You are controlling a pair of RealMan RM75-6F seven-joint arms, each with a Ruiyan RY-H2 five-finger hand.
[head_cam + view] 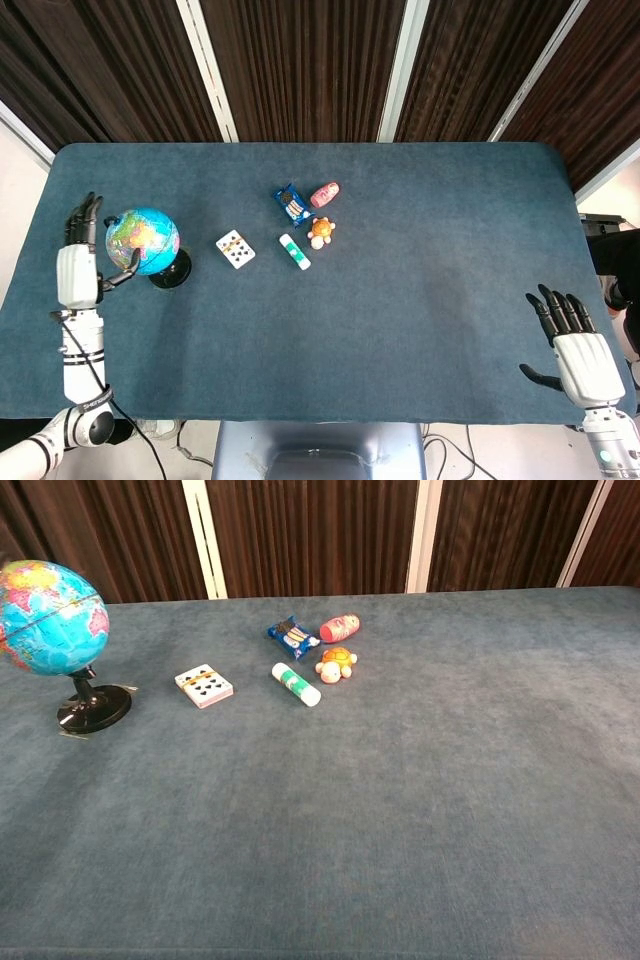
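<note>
Dark slatted panels with pale strips back our blue counter [400, 300]. Our left hand [79, 270] stands just beside the globe [142, 241], fingers [88, 211] close together and pointing away from us, thumb reaching toward the ball; we cannot tell whether it touches, and it grips nothing. The forearm runs back toward the near left corner. The globe stands upright near the counter's left edge on its black round foot [94, 709], its axis leaning slightly; map lettering is too small to read. Our right hand [580, 352] rests flat at the near right corner, fingers splayed and pointing away, holding nothing. Well apart from both, at mid-counter, lie a card deck [235, 248], a white-and-green tube [294, 251], a blue packet [292, 204], a pink can [324, 194] and an orange turtle toy [320, 231]; none of their printing is legible.
</note>
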